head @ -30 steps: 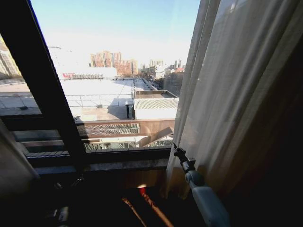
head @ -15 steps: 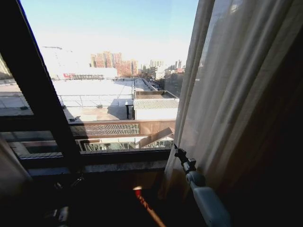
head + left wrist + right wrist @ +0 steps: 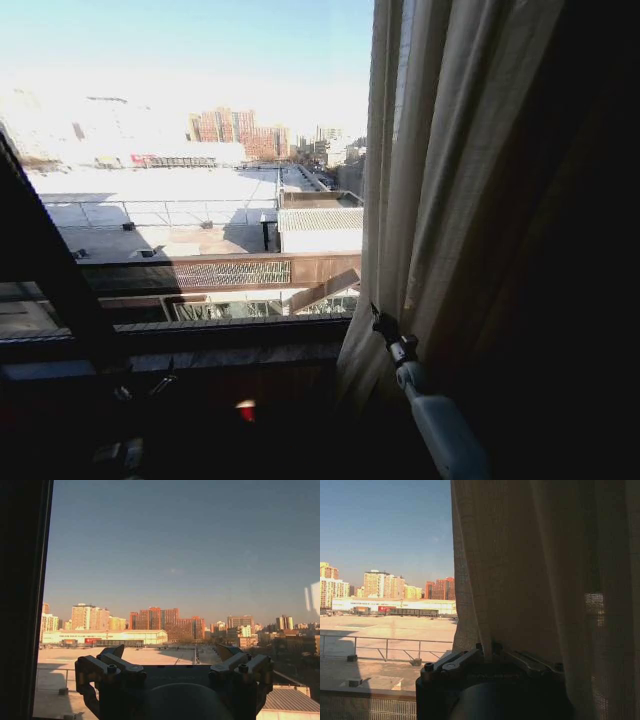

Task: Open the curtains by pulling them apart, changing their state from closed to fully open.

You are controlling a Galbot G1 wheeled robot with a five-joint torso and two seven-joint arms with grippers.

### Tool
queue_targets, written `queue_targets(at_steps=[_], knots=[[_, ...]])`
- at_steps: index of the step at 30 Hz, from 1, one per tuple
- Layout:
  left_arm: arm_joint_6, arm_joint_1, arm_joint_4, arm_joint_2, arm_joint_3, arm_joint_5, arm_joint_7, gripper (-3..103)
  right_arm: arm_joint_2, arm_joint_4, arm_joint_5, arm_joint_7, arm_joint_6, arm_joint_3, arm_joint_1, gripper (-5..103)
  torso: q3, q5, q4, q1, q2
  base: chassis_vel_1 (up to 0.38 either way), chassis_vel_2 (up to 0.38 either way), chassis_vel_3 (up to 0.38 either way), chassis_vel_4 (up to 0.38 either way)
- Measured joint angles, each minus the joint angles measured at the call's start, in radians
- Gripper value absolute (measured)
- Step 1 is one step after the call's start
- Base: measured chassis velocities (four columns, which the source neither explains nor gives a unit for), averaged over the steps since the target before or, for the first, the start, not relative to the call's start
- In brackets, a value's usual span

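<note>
The off-white pleated curtain (image 3: 470, 200) hangs down the right side of the window, its inner edge beside the bare glass. My right gripper (image 3: 380, 322) reaches up from the lower right to that edge. In the right wrist view, my right gripper (image 3: 487, 650) is shut on a fold of the curtain (image 3: 535, 570), the fabric rising from between its fingers. In the left wrist view, my left gripper (image 3: 170, 655) faces the glass, open, with nothing between its fingers.
A dark slanted window frame bar (image 3: 50, 270) crosses the left of the head view and lines one side of the left wrist view (image 3: 20, 605). A dark windowsill (image 3: 200, 355) runs below the glass. Rooftops and city buildings lie outside.
The head view has shifted: the frame bar and curtain edge now sit farther left in the picture, while distant buildings hold their place. The right gripper stays on the curtain edge.
</note>
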Motion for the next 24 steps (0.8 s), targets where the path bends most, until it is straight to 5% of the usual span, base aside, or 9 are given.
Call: queue_targets(at_steps=[13, 24], knots=[[0.0, 0.0, 0.0, 0.0, 0.0, 0.0, 0.001, 100, -0.003, 0.02, 0.018, 0.013, 0.007, 0.0, -0.014, 0, 0.0, 0.0007, -0.0003, 0.0, 0.0, -0.316, -0.316, 0.29, 0.316], [0.0, 0.0, 0.0, 0.0, -0.001, 0.0, 0.0, 100, -0.004, 0.039, 0.025, 0.019, 0.007, 0.0, -0.03, 0, 0.0, -0.0001, 0.0006, 0.0, 0.0, -0.034, -0.027, 0.026, 0.018]])
